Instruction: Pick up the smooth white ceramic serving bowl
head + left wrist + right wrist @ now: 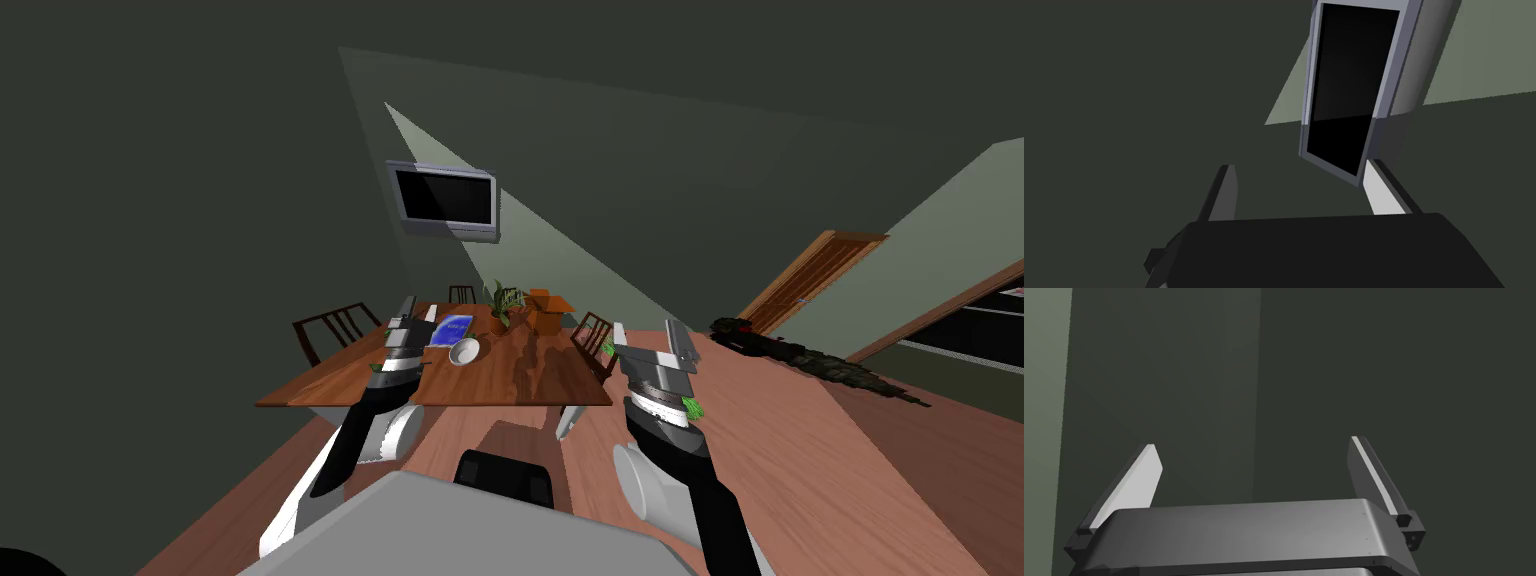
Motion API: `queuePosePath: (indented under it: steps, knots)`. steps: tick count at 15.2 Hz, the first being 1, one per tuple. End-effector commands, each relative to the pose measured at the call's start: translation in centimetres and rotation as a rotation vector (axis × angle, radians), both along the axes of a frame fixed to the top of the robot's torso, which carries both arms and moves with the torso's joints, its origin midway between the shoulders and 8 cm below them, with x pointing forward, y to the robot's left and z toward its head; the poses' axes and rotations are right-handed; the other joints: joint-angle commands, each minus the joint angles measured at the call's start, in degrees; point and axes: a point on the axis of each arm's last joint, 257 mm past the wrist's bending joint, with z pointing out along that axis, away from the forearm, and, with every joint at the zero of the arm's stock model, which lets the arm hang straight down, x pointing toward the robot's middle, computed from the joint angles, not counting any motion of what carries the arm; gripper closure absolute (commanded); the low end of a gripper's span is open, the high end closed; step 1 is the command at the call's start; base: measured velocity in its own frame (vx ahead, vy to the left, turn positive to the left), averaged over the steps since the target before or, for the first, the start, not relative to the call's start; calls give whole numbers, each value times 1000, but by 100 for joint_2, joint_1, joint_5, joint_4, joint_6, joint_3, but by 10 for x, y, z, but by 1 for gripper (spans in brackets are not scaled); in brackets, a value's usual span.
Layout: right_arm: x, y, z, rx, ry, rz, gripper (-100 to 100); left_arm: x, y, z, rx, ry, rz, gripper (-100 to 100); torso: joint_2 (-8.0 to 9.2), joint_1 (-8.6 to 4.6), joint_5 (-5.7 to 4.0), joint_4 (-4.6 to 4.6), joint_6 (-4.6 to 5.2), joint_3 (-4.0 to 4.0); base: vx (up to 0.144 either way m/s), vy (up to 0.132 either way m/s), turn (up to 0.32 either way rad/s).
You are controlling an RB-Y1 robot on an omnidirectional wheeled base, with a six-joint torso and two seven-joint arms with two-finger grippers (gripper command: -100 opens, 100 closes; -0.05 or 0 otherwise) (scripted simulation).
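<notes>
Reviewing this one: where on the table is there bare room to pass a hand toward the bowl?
The table's near strip, between the white bowl and the near edge, is bare, as is its near right corner. It is crowded along the far side: flat blue item, plant, brown box.

Home dining room. Wooden worktop (520, 385) at frame centre with dark slat-back chairs (335, 330) round it, potted plant (503, 303) and white bowl (464, 350) on top. Grey-framed flat screen (445, 198) wall-mounted above it, upper centre-left. Wood-plank floor (800, 460) across the lower frame, wooden door (812, 275) at right.
</notes>
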Motion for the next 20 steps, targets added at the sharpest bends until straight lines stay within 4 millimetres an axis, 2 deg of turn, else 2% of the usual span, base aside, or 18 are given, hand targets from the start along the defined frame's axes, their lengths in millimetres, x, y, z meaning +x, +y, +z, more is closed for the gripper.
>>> queuePosePath:
  steps: [1,3,8,10,13,15,16,18,20]
  knots:
    - [0,0,0,0,0,0,0,4,-3,-3,34,20,-15,-100,0,0,0,0,0,0,-5,6,-48]
    - [0,0,0,0,0,0,0,8,-5,-7,58,39,-23,-100,4,8,1,0,2,2,-16,25,-90]
    - [0,0,0,0,0,0,0,28,-2,-35,136,153,-38,-100,11,29,6,2,2,6,-28,55,-160]
    - [0,0,0,0,0,0,0,41,6,-56,163,229,-31,-100,16,32,7,3,4,9,-46,75,-267]
    - [0,0,0,0,0,0,0,47,12,-68,174,272,-24,-100,19,39,9,4,3,11,-48,77,-178]
    - [0,0,0,0,0,0,0,59,25,-93,190,359,-5,-100,17,37,8,4,4,10,-46,86,-273]
    - [0,0,0,0,0,0,0,60,26,-94,189,363,-5,-100,16,45,9,3,6,9,-47,103,-247]
    - [0,0,0,0,0,0,0,69,42,-121,199,452,19,-100,18,46,11,3,3,10,-63,94,-292]
    - [0,0,0,0,0,0,0,70,43,-123,198,461,20,-100,23,48,11,5,3,13,-64,79,-171]
